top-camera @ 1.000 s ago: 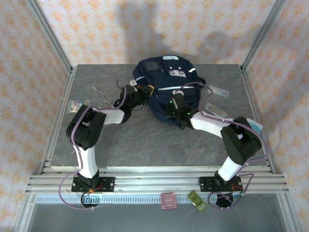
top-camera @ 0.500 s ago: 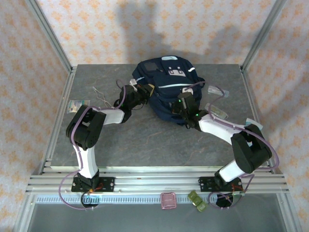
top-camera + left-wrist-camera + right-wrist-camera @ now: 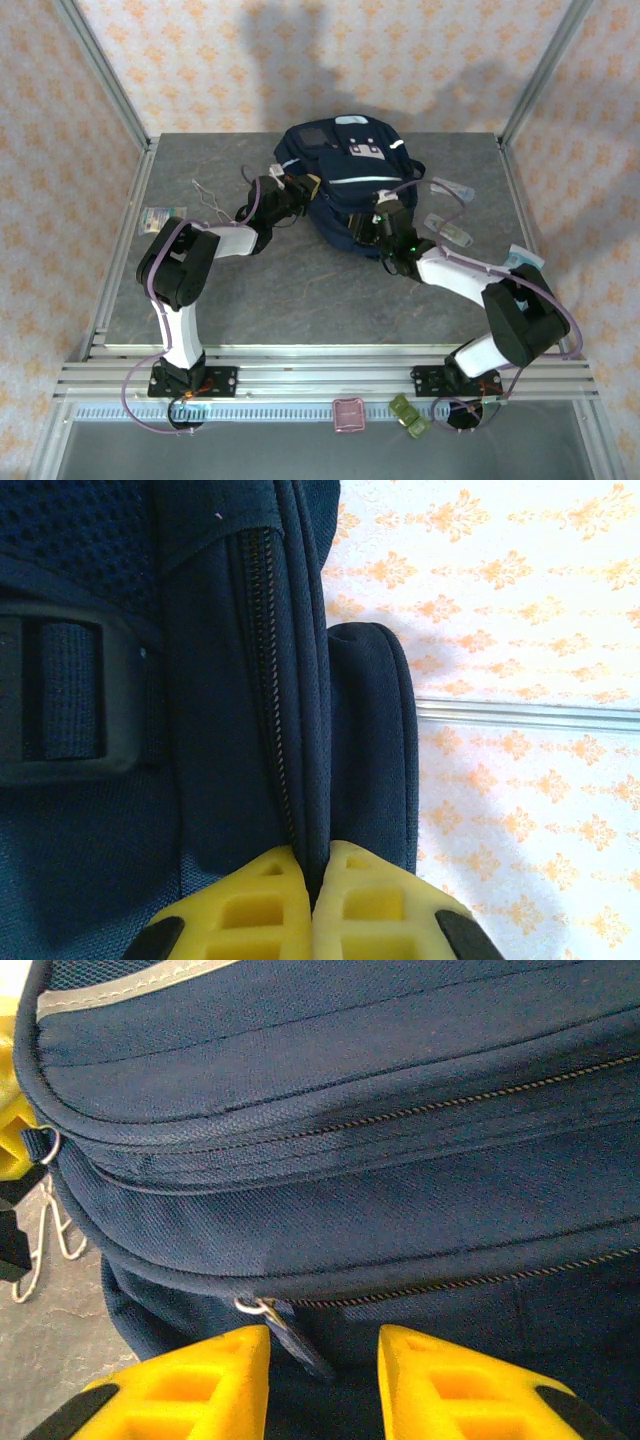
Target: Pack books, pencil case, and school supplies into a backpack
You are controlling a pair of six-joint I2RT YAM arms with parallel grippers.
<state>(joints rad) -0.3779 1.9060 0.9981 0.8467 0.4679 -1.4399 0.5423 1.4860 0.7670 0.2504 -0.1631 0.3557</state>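
Navy fabric with grey stripes: the backpack (image 3: pixel 345 170) lies at the middle of the desk's (image 3: pixel 260 290) far edge, front pocket with white patches facing up.

Left gripper (image 3: pixel 298 190) reaches the backpack's left side. In the left wrist view its (image 3: pixel 312 880) yellow fingers (image 3: pixel 250 905) are pressed together, pinching a fold of the backpack (image 3: pixel 230 780) beside a closed zip (image 3: pixel 268 680). A black buckle (image 3: pixel 60 700) sits left of that zip.

Right gripper (image 3: pixel 370 230) is at the backpack's near side. In the right wrist view its (image 3: pixel 322 1360) fingers (image 3: pixel 190 1385) stand parted, and a dark zip pull (image 3: pixel 295 1340) lies in the gap. We think the pull touches neither pad, but it sits low in the frame. The zip lines across the backpack (image 3: pixel 350 1110) look closed.

Three clear packets (image 3: pixel 448 187) (image 3: pixel 448 230) (image 3: pixel 525 258) lie along the desk's right edge, apart from the backpack. A greenish-white packet (image 3: pixel 160 215) lies at the left edge, with a thin wire piece (image 3: pixel 205 197) just beside it, toward the backpack.

The pink pencil case (image 3: pixel 349 415) lies below the desk's near edge, between the two arm bases.
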